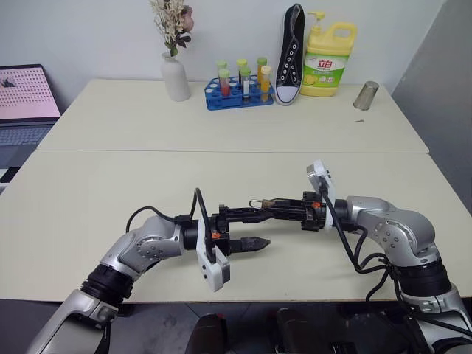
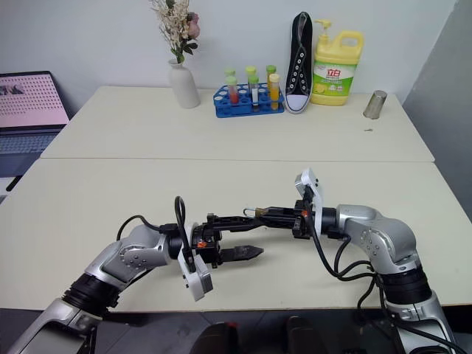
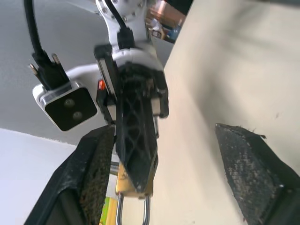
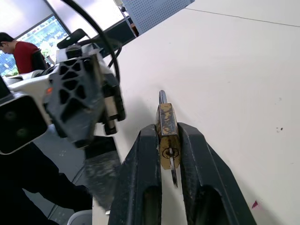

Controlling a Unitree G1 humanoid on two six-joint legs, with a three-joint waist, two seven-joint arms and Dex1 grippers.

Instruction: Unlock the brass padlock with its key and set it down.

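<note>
Right wrist view shows the right gripper (image 4: 169,140) pinching the small golden-brass padlock (image 4: 166,130) above the cream table (image 4: 243,75), key in its keyhole. The left gripper (image 1: 251,228), fingers spread, risks knocking the lock askew, or the key dropping out.

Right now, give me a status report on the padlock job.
Right gripper shut on the brass padlock, key in its keyhole, held above the table. Left gripper open beside it, holding nothing. Nothing in the way.
</note>
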